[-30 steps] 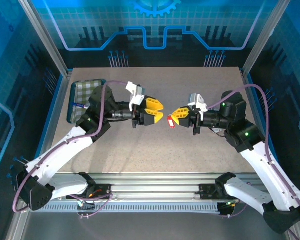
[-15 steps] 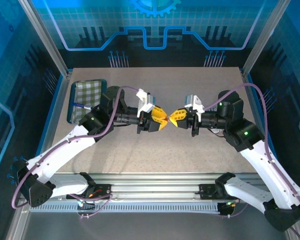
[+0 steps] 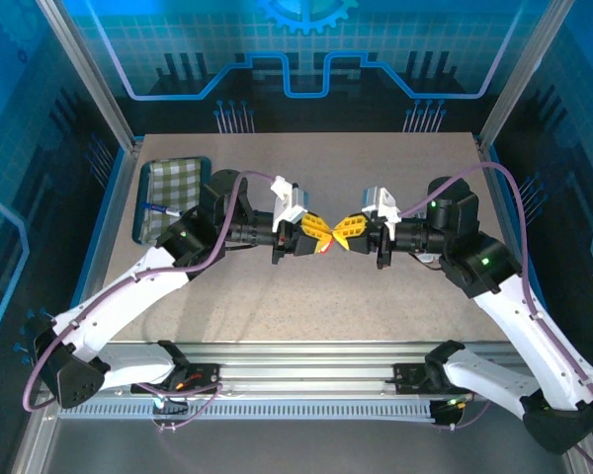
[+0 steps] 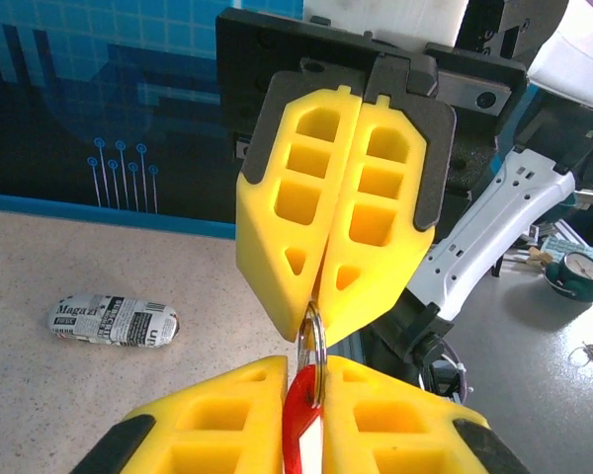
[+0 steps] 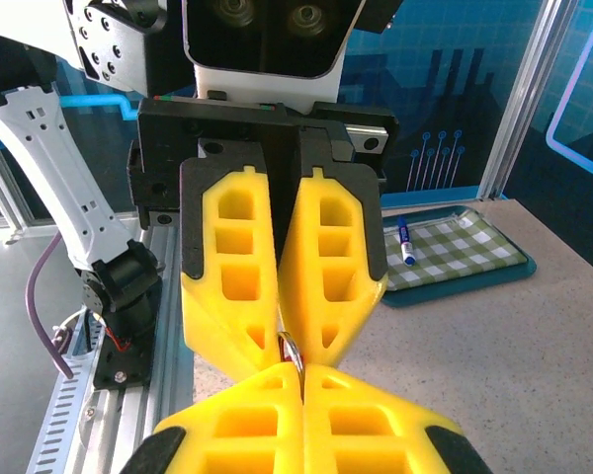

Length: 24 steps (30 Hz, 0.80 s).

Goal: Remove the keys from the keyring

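keyring mid-air, both jaws pinching (tip-to-tip)

Green checked tray sitting flat, blue-and-white pen lying right on it; off the tray, a newsprint-wrapped roll rests on the speckled tabletop.

In the left wrist view the lower edge cuts off the left end effector behind its fingertips, and with it the red lower end of the keyring; the top of its metal loop is buried between the pressed-together fingers of the right end effector. From above it is a red fleck, too small to read. There the left arm hides part of the checked tray and one end of the pen.
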### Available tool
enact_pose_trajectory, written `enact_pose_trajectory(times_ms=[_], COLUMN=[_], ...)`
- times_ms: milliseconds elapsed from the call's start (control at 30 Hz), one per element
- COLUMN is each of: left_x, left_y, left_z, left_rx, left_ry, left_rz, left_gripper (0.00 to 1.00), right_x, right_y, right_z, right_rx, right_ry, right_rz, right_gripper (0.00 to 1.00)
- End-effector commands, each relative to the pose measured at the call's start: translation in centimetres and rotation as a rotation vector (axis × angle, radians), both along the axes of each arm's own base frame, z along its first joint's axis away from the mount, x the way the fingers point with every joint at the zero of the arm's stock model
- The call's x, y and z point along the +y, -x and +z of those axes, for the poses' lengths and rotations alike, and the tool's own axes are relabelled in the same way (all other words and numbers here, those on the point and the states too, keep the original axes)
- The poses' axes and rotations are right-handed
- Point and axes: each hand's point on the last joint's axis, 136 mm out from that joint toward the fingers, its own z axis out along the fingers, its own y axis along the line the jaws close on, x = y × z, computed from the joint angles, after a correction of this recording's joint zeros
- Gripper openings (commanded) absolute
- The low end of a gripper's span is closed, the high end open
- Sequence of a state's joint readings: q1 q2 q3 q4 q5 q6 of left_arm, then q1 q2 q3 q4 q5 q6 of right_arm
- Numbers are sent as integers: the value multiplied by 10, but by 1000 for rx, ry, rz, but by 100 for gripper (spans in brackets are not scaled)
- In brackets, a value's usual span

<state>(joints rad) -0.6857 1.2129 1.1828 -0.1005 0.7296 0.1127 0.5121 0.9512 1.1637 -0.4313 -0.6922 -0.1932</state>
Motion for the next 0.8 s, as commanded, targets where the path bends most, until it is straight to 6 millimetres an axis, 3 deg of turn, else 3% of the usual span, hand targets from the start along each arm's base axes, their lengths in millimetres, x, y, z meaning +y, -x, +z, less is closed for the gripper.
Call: enact_pose_trajectory(times_ms=[0, 200, 500, 767], left_x=[0, 2, 5, 8], left_y=[0, 3, 5, 7], left_z=[8, 9, 12, 3], left_rx=[-27, -34, -44, -24], left_ry=[4, 6, 5, -53], left_rz=[6, 8, 13, 7], left_gripper=[17, 19, 34, 35], right_x=[2, 2, 2, 2], right_y=[7, 8, 8, 11], right_z=[9, 8, 4, -10], right_rx=[-34, -30, -27, -26], right_ry=[0, 7, 32, 127], right_rz=[26, 33, 34, 34], right_gripper=[0, 0, 0, 0])
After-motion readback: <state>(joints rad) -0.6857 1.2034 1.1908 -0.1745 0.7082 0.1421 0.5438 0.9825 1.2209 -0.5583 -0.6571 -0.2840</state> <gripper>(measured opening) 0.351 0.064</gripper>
